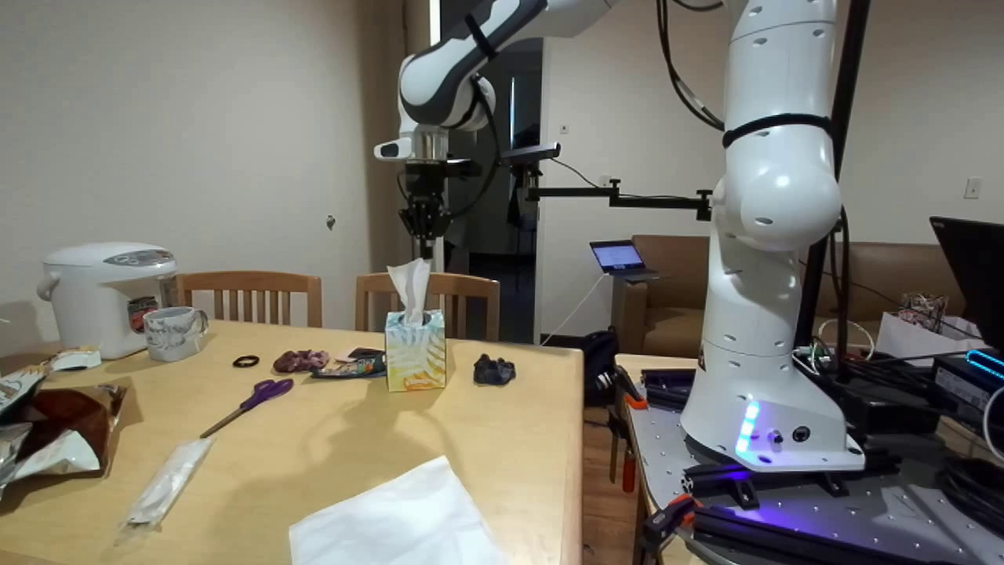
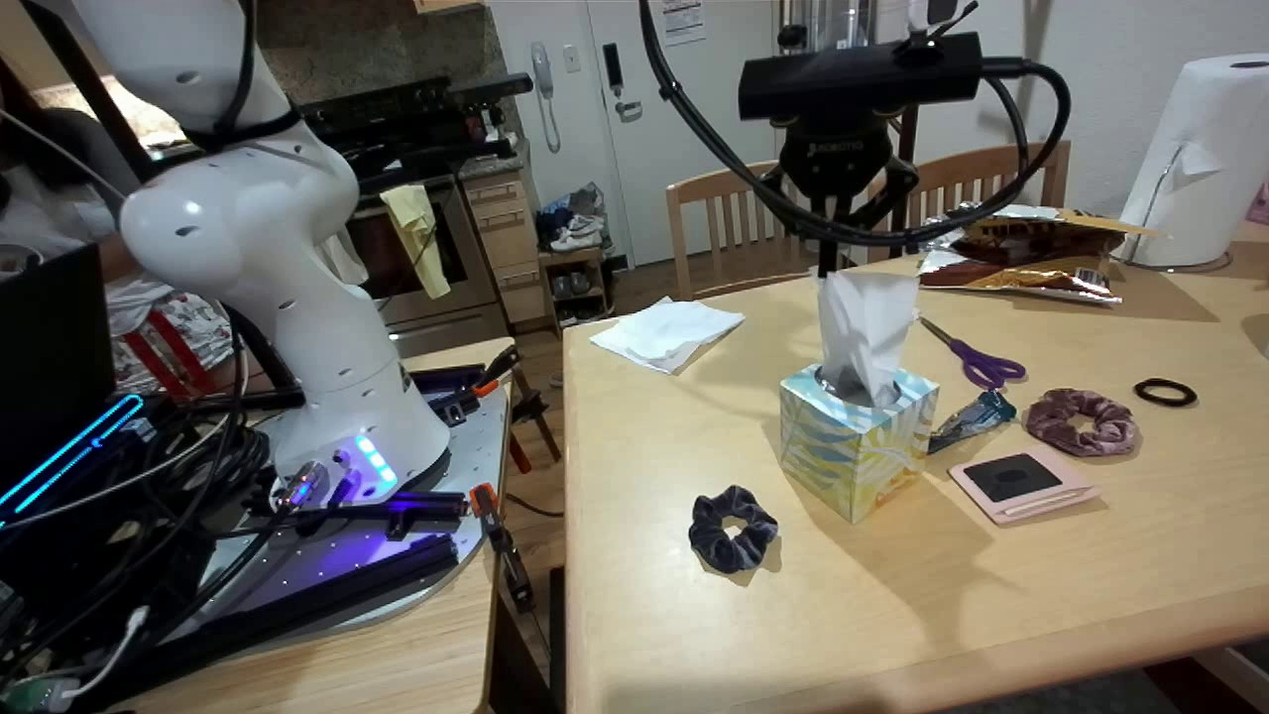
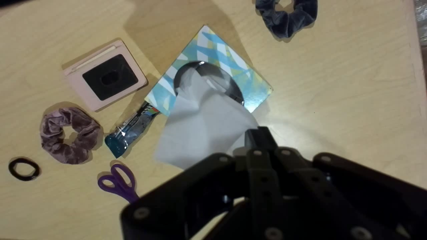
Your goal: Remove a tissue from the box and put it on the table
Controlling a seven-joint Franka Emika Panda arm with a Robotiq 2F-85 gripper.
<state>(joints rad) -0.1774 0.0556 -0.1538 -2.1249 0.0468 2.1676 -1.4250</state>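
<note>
The tissue (image 1: 411,287) is a thin white sheet standing up out of the top slot of the box (image 1: 416,353); its lower end is inside. In both exterior views, the tissue (image 2: 865,332) rises from the small patterned blue, yellow and white box (image 2: 858,446), upright on the light wooden table (image 2: 674,635). My gripper (image 1: 426,249) points down above the box, its fingertips together at one upper corner of the tissue. In the wrist view, the tissue (image 3: 206,123) runs to the closed fingertips (image 3: 260,133), above the box (image 3: 213,50).
A white sheet (image 1: 392,522) lies flat on the table. A dark scrunchie (image 2: 734,529), a pink card holder (image 2: 1021,484), a snack bar (image 2: 972,421), a mauve scrunchie (image 2: 1081,422) and purple scissors (image 2: 977,359) lie around the box. A mug (image 1: 174,333) stands by a white appliance (image 1: 102,302).
</note>
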